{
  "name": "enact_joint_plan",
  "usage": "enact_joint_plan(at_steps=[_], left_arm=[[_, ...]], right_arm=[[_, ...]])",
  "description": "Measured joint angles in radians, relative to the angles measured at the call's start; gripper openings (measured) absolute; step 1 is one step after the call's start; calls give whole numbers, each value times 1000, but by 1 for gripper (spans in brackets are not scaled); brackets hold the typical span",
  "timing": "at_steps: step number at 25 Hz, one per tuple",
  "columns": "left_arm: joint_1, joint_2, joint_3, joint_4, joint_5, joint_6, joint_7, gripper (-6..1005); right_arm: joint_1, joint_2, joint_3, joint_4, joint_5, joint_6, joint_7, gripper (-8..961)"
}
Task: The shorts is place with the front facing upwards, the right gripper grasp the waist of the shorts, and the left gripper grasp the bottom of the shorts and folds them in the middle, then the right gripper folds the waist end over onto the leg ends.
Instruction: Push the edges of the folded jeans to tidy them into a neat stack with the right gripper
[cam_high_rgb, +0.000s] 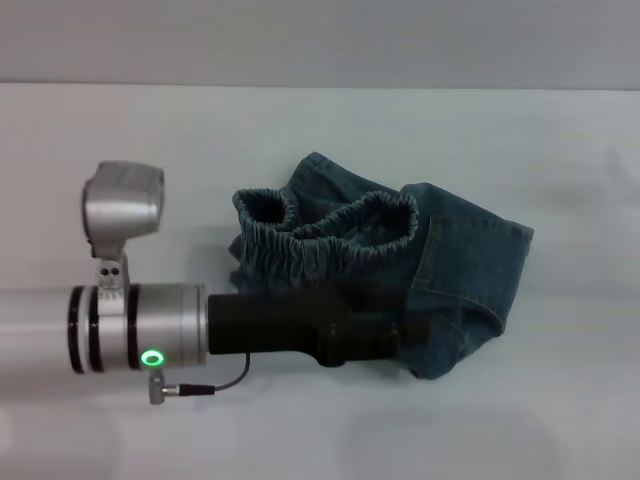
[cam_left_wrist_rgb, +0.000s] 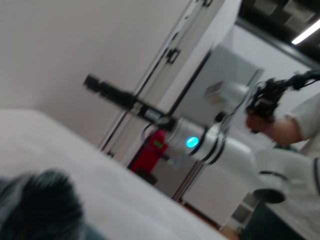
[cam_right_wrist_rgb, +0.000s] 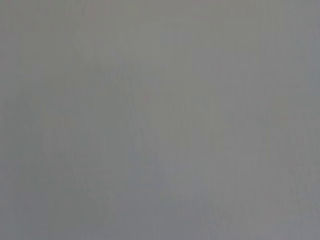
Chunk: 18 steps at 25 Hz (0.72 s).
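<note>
Head view: the shorts (cam_high_rgb: 450, 270) lay bunched in a heap on the white table (cam_high_rgb: 300, 130), with the gathered elastic waistband (cam_high_rgb: 330, 235) turned up and open on the side of the heap away from the robot. The left gripper (cam_high_rgb: 415, 335) reached in from the robot's left, low over the near edge of the heap. Its silver-white wrist (cam_high_rgb: 140, 328), with black rings and a lit green light (cam_high_rgb: 152, 358), stood clear of the cloth, and a thin black cable (cam_high_rgb: 215, 385) hung beneath it. The black body of the gripper was held above the denim, and its tip was in the air over the folds just beyond it. Whether its fingers were apart or clamped on the cloth could not be told. The bulk of the shorts lay beyond and to the far side of that tip.

Left wrist view: a dark blurred fold of the shorts (cam_left_wrist_rgb: 40, 210) filled the near corner, with the table (cam_left_wrist_rgb: 75, 160) beyond it. Farther off, the other arm (cam_left_wrist_rgb: 215, 142), white with a blue light, was raised well above the table.

Right wrist view: only a plain grey field was seen.
</note>
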Motion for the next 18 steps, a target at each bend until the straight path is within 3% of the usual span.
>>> enact_joint_plan(at_steps=[4, 11, 18], left_arm=[[0, -1, 28, -33, 0, -133, -21, 617], [-4, -3, 15, -55, -10, -224, -31, 617], [-42, -4, -100, -96, -12, -336, -41, 617]], right_arm=[[3, 0, 1, 15, 0, -6, -2, 690], [5, 1, 3, 49, 0, -41, -2, 689], [6, 1, 3, 82, 0, -50, -3, 689]])
